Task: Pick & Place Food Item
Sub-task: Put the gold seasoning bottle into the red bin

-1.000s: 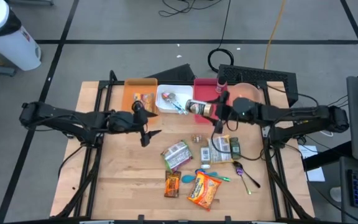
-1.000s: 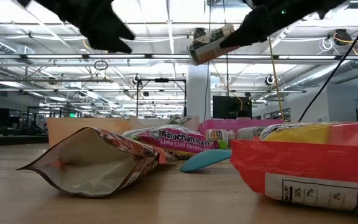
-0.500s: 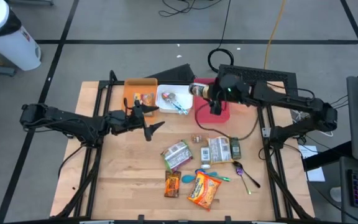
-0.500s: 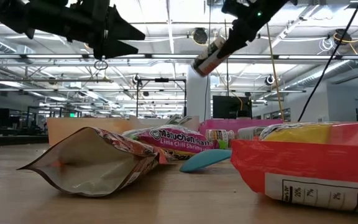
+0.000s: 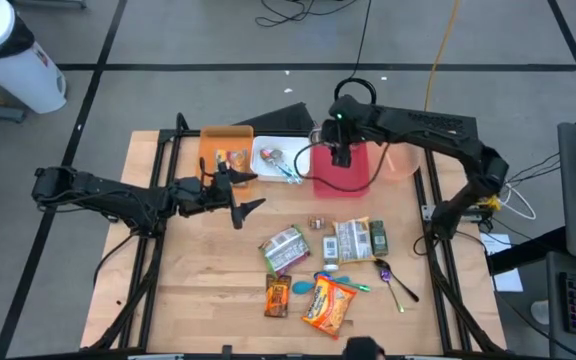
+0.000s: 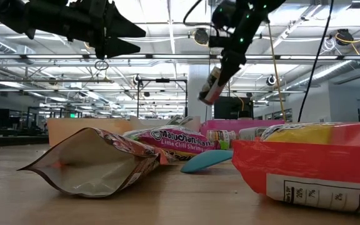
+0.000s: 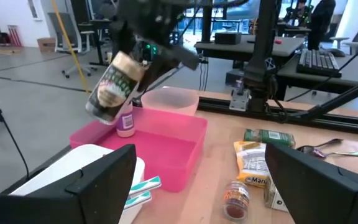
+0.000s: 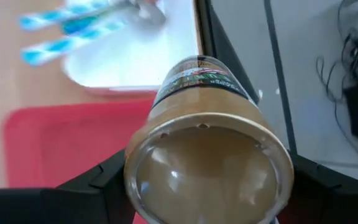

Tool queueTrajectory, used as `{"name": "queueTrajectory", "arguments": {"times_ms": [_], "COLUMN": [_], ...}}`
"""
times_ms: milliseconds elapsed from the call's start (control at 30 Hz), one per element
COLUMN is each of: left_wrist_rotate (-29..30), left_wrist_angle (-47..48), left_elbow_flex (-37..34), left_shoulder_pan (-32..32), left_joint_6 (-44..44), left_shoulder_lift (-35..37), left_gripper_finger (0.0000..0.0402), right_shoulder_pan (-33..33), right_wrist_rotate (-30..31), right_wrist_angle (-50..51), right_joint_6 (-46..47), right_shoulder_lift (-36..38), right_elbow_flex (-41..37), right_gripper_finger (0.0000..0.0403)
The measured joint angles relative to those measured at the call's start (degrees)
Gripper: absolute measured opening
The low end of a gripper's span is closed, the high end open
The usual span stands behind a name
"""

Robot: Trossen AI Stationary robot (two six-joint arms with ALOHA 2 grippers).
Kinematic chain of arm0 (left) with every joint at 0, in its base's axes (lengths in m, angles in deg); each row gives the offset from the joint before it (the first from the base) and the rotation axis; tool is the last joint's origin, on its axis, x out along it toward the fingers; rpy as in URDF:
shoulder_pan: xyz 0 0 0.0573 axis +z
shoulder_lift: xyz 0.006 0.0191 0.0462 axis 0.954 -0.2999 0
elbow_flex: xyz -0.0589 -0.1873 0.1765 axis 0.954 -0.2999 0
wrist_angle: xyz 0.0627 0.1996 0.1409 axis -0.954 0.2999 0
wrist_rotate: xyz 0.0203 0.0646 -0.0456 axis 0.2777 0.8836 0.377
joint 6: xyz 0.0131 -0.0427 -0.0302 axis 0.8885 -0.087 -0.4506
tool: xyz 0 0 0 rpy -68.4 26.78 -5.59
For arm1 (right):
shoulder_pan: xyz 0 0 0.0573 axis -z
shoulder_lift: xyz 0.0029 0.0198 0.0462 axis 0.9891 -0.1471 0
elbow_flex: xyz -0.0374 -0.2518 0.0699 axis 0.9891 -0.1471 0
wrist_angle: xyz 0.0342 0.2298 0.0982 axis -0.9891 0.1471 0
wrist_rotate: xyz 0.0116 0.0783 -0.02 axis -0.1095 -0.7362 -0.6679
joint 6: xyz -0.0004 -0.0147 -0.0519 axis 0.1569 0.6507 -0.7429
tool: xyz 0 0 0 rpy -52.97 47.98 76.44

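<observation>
My right gripper (image 5: 340, 143) is shut on a glass jar (image 6: 210, 86) of brown stuff with a green label. It holds the jar in the air over the pink bin (image 5: 353, 175) at the table's far side. The jar also shows in the left wrist view (image 7: 112, 87) and the right wrist view (image 8: 207, 146); in the high view the gripper hides most of it. My left gripper (image 5: 244, 206) is open and empty, above the table in front of the orange bin (image 5: 223, 150). My right gripper pinches the jar's round wall (image 8: 143, 163) between its two fingers (image 8: 101, 183), near the jar's bottom end. The fingers come from above, slanting down, and lie along the jar. The jar is tilted steeply, lid end (image 6: 202, 97) lowest, clear of the pink bin (image 7: 163, 140).
A white tray (image 5: 278, 160) with spoons stands between the orange and pink bins, and a pink bowl (image 5: 398, 157) is beside the pink bin. Food packets (image 5: 285, 248), an orange bag (image 5: 328, 305), a small spice jar (image 5: 317, 222) and spoons (image 5: 393, 280) lie on the table's near half.
My right gripper has carried the jar toward the table's far edge, over the pink bin, and then downward. It has tipped the jar from lying nearly level to steeply tilted, lid end down. My left gripper has shifted slightly, staying open.
</observation>
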Motion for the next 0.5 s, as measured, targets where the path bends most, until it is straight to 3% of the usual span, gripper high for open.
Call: {"name": "queueTrajectory", "arguments": {"times_ms": [233, 400, 500], "left_wrist_rotate": [-0.02, -0.02, 0.0], "left_wrist_angle": [0.34, 0.52, 1.09], "left_elbow_flex": [0.02, 0.01, 0.02], "left_shoulder_pan": [0.0, 0.11, 0.11], "left_joint_6": [0.02, 0.03, 0.03], "left_shoulder_lift": [0.0, 0.0, 0.0], "left_gripper_finger": [0.0365, 0.0365, 0.0365], "right_shoulder_pan": [5.37, 6.46, 6.01], "right_wrist_rotate": [-0.05, -5.54, -5.72], "right_wrist_angle": [9.12, 15.45, 18.39], "right_joint_6": [-0.06, 1.63, 1.71], "right_shoulder_lift": [-6.17, -8.25, -8.1], "right_elbow_flex": [4.43, 5.8, 5.8], "right_gripper_finger": [0.0269, 0.0269, 0.0269]}}
